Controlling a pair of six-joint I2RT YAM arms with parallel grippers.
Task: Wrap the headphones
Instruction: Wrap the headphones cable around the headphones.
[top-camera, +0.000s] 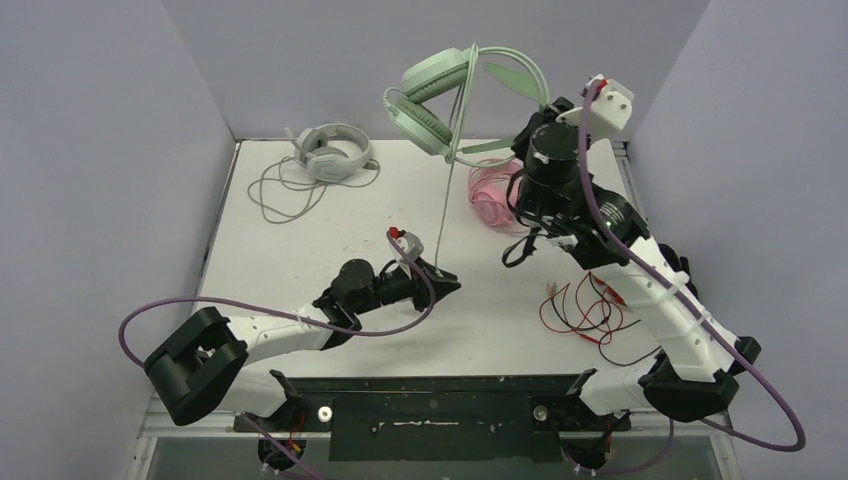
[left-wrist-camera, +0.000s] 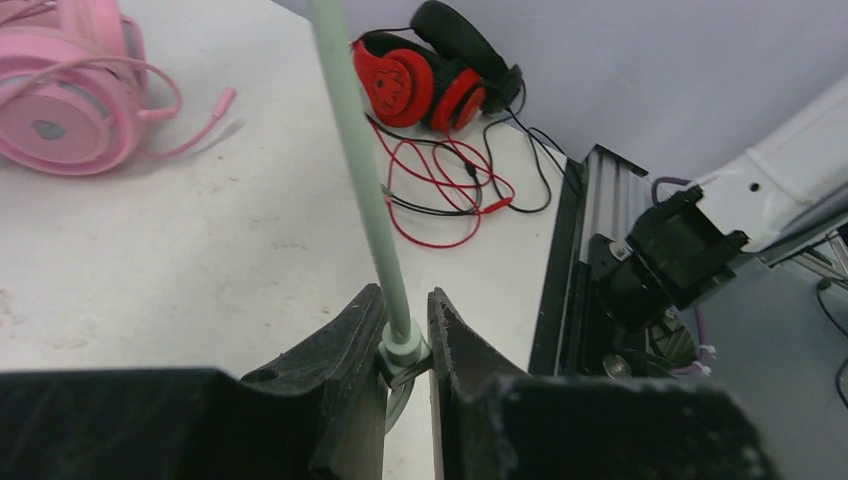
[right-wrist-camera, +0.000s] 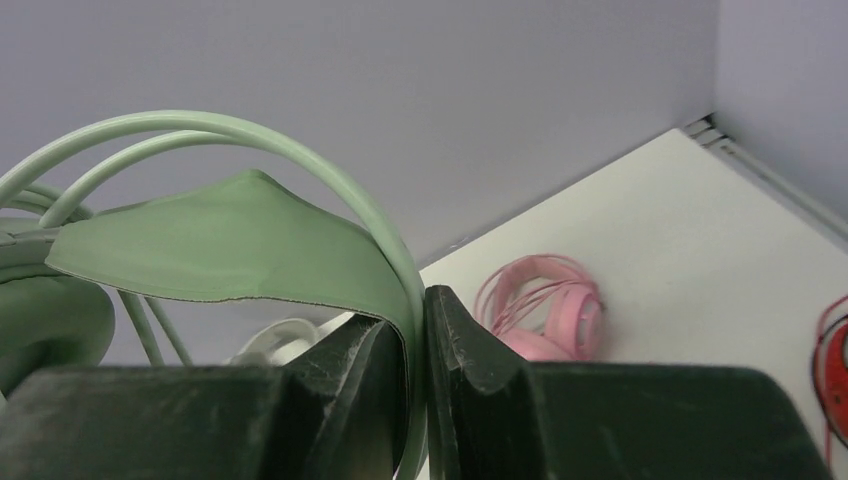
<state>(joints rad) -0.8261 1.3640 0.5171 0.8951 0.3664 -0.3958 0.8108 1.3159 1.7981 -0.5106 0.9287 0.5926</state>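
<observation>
Two grippers, both mine, act on a single headset. My right gripper (right-wrist-camera: 415, 310) is clamped on the headband of the mint green headset (top-camera: 430, 100). Its jaws pinch the thin outer hoops just beside the broad inner strap (right-wrist-camera: 220, 240). The headset hangs in the air, clear of the table (top-camera: 330, 260) and toward its far side, with the padded cups to the left of my fingers. My left gripper (left-wrist-camera: 405, 300) sits low over the middle of the table and is closed on the green cable (left-wrist-camera: 365, 150), gripping it just below the pale collar (left-wrist-camera: 403, 345) at the cable's lower end. From that grip the cable rises in a straight line to the suspended headset. The pink headset (top-camera: 490, 190) lies flat on the table at the far right, with its cord looped over it; in the overhead view my right arm partly covers it. The grey-white headset (top-camera: 335, 152) rests at the far left corner, and its grey cable (top-camera: 285, 195) lies in loose loops on the surface just in front of it. A red-and-black headset (left-wrist-camera: 430, 75) lies near the right edge of the table. Its red and black wires (top-camera: 580, 310) are tangled on the surface beside my right arm.
</observation>
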